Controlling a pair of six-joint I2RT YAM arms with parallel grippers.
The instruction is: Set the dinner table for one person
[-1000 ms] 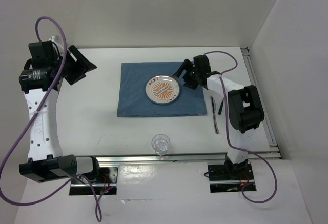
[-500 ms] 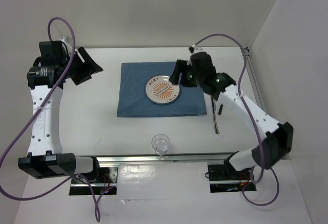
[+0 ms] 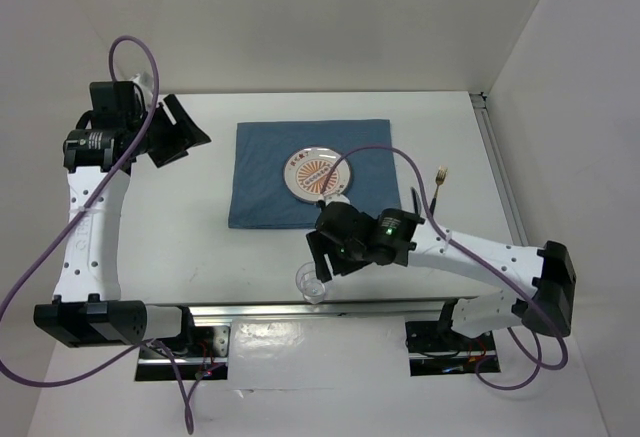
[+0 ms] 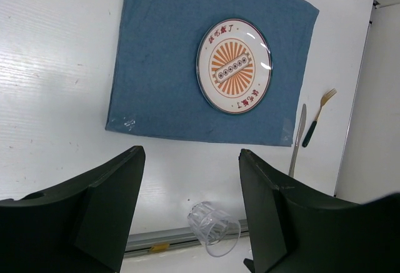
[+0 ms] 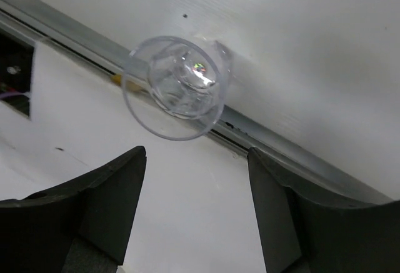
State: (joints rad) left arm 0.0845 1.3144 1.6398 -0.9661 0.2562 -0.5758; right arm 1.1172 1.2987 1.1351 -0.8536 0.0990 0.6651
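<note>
White tabletop [image 3: 200, 237] spans enclosure between white walls. Clear glass [image 5: 178, 85], empty, upright at near edge; right hand [image 5: 197, 154] open just above it. Patterned plate [image 3: 319, 174] on blue placemat [image 3: 265, 172], mid-tabletop. Left hand [image 4: 190, 154] open, raised over far-left corner.

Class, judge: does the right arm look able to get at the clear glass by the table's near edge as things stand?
Probably yes: its open tool hangs right over the glass, with nothing between them and nothing crowding the glass.
</note>
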